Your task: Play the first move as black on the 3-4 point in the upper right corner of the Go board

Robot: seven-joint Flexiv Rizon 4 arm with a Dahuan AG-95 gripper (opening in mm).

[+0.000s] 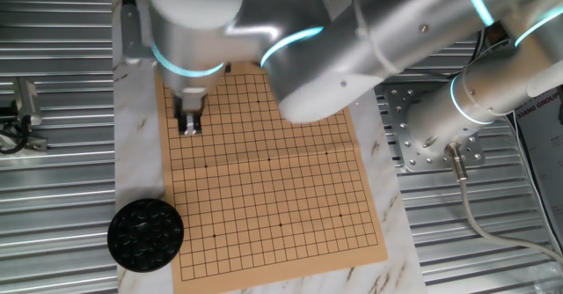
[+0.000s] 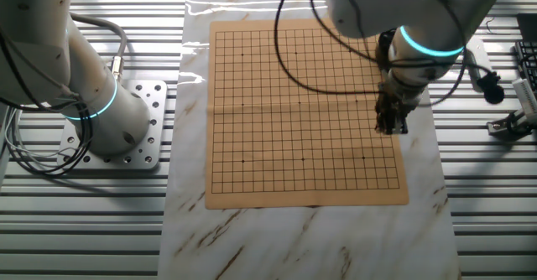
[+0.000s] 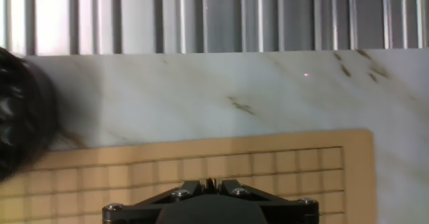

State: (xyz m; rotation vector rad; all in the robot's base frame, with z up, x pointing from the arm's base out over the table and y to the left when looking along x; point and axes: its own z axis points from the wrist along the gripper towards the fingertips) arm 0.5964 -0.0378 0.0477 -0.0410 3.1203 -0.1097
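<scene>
The wooden Go board (image 1: 273, 180) lies on a marble slab, and no stones show on its grid. A round black bowl (image 1: 145, 234) full of small glossy black stones stands off the board's near left corner; it also shows at the left edge of the hand view (image 3: 20, 117). My gripper (image 1: 189, 127) hangs low over the board near its left edge, well above the bowl in this view. In the other fixed view the gripper (image 2: 390, 127) is by the board's right edge. In the hand view the jaws (image 3: 211, 182) are nearly together, with a dark sliver, seemingly a black stone, between them.
The marble slab (image 2: 252, 238) rests on a ribbed metal table. The arm's base plate (image 1: 422, 135) stands beside the board, and the arm arches over the board's far part. Cables and a clamp (image 2: 508, 125) lie at the table's side.
</scene>
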